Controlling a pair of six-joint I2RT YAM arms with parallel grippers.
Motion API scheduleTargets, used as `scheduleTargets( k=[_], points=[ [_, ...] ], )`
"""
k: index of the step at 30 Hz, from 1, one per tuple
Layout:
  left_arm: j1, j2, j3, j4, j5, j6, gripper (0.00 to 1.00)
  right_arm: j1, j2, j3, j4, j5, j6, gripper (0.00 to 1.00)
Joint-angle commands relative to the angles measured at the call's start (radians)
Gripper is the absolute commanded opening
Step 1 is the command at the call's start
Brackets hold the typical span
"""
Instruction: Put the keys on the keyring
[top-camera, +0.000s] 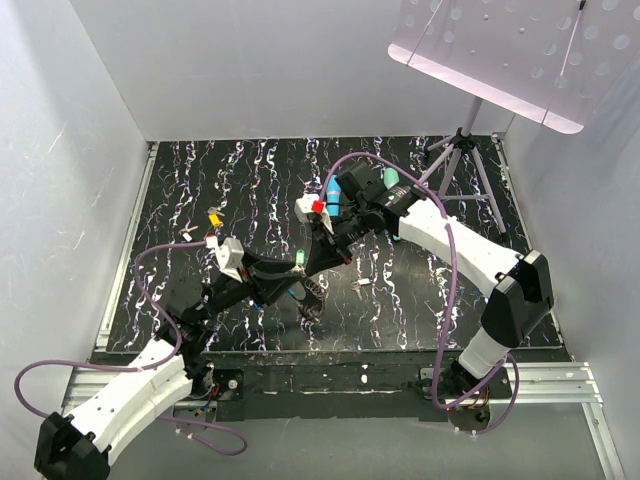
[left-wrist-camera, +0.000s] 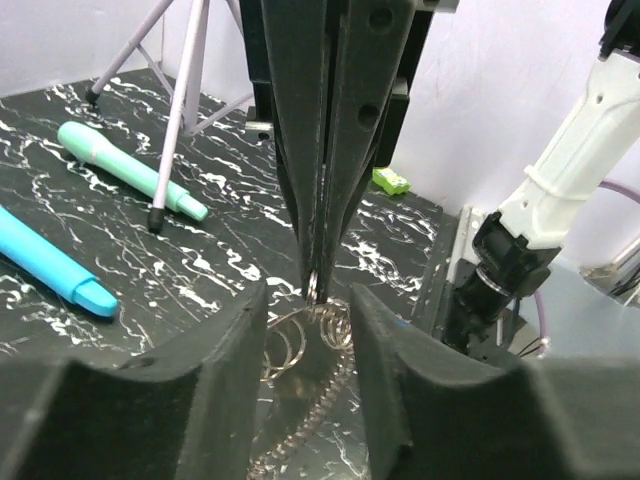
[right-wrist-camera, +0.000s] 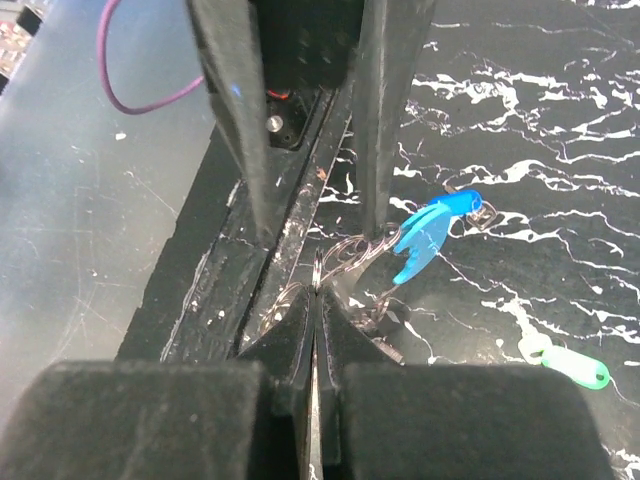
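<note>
The keyring (left-wrist-camera: 322, 330) is a bunch of thin wire loops with a beaded chain hanging to the table; it also shows in the top view (top-camera: 312, 303). My right gripper (right-wrist-camera: 316, 292) is shut on one thin loop (right-wrist-camera: 317, 268); it reaches in from above in the left wrist view (left-wrist-camera: 316, 280). My left gripper (left-wrist-camera: 308, 305) is open, its pads (left-wrist-camera: 215, 350) on either side of the loops. A bright blue piece (right-wrist-camera: 430, 235) hangs from the bunch. A green key (right-wrist-camera: 572, 367) lies on the table. A yellow key (top-camera: 213, 215) lies at the far left.
A teal wand (left-wrist-camera: 130, 170) and a blue wand (left-wrist-camera: 50, 265) lie on the black marbled table. A tripod (top-camera: 458, 150) stands at the back right. A small green piece (left-wrist-camera: 390, 181) lies by the wall. The table's front edge (right-wrist-camera: 230, 270) is close to the grippers.
</note>
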Motion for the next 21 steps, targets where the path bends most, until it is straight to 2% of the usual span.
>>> scheduleTargets(
  k=[1, 5, 6, 10, 14, 16, 21],
  points=[
    [-0.001, -0.098, 0.097, -0.225, -0.052, 0.066, 0.49, 0.014, -0.052, 0.071, -0.084, 0.097, -0.093, 0.01],
    [-0.002, -0.175, 0.186, -0.470, -0.098, 0.132, 0.85, 0.046, -0.059, 0.112, -0.165, 0.239, -0.243, 0.01],
    [-0.002, -0.175, 0.203, -0.512, -0.101, 0.141, 0.98, 0.057, -0.061, 0.121, -0.179, 0.281, -0.279, 0.01],
    [-0.002, -0.140, 0.261, -0.641, -0.098, 0.189, 0.98, 0.118, -0.061, 0.146, -0.206, 0.449, -0.397, 0.01],
    [-0.002, -0.129, 0.246, -0.632, -0.159, 0.130, 0.98, 0.160, -0.058, 0.160, -0.197, 0.561, -0.431, 0.01],
    [-0.001, -0.143, 0.237, -0.619, -0.127, 0.161, 0.98, 0.169, -0.061, 0.163, -0.197, 0.584, -0.432, 0.01],
    [-0.002, -0.184, 0.185, -0.566, -0.011, 0.357, 0.97, 0.172, -0.062, 0.172, -0.203, 0.558, -0.409, 0.01]
  ],
)
